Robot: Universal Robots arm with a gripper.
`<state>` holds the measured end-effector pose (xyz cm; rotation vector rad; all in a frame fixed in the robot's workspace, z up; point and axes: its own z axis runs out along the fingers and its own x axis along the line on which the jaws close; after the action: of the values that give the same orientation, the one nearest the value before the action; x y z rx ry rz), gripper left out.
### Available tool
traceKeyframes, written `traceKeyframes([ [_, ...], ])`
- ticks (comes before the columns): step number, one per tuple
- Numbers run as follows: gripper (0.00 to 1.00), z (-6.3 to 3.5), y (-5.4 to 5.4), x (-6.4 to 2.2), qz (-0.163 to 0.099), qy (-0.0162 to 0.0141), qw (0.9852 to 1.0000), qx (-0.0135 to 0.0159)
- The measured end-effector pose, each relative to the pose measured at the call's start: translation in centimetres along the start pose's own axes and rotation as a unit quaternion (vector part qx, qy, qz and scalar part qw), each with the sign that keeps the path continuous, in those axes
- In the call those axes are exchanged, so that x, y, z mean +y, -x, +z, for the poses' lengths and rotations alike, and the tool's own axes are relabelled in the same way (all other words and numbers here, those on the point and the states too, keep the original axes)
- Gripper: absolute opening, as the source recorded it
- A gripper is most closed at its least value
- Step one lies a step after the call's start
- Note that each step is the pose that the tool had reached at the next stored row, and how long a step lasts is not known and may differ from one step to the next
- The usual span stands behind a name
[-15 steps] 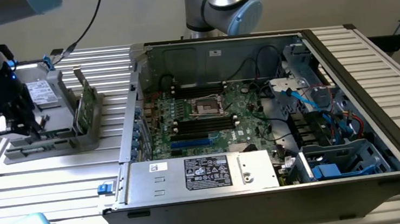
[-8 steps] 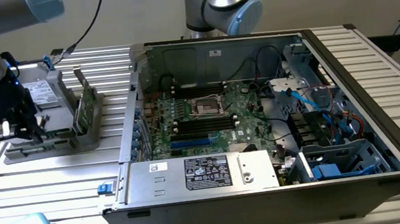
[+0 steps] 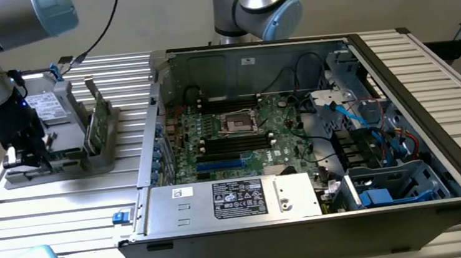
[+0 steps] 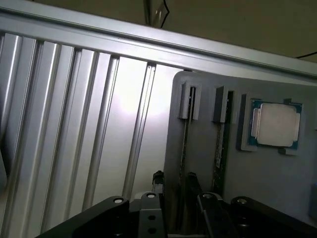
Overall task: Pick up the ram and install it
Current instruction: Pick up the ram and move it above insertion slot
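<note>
- Claw [image 4: 174, 182] spread, straddling the ram [image 4: 185, 144], not pinching it yet.
- Ram stands on edge in gray holder [image 4: 267, 188] slot on desk [image 3: 69, 199].
- Nothing done: pickup and install into motherboard [image 3: 250, 155] both left.

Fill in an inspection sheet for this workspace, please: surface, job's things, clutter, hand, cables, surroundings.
Surface: ribbed aluminium table, carrying a grey holder and an open computer case.
Job's things: ram on edge in a holder slot; motherboard exposed.
Clutter: processor chip, green bracket card in the holder.
Hand: the hand is open, fingers either side of the ram.
Cables: blue and black cables inside the case.
Surroundings: second arm behind the case.
</note>
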<state>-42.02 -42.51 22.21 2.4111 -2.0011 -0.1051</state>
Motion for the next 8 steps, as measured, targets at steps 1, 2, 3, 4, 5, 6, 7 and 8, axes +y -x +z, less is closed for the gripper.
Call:
traceKeyframes([
  [1,0.31,0.09,-0.02,-0.05,-0.001,0.0010,1.0000,-0.0007],
  [2,0.31,0.17,-0.04,-0.11,-0.002,0.0012,1.0000,-0.0019],
  [3,0.31,0.22,-0.05,-0.17,-0.003,0.0011,1.0000,-0.0037],
  [4,0.31,0.27,-0.06,-0.25,-0.005,0.0007,1.0000,-0.0066],
  [5,0.31,0.32,-0.08,-0.30,-0.006,0.0002,0.9999,-0.0091],
  [6,0.31,0.39,-0.09,-0.35,-0.007,-0.0004,0.9999,-0.0120],
  [7,0.31,0.47,-0.10,-0.37,-0.007,-0.0006,0.9999,-0.0141],
  [8,0.31,0.61,-0.10,-0.38,-0.007,-0.0009,0.9999,-0.0152],
])
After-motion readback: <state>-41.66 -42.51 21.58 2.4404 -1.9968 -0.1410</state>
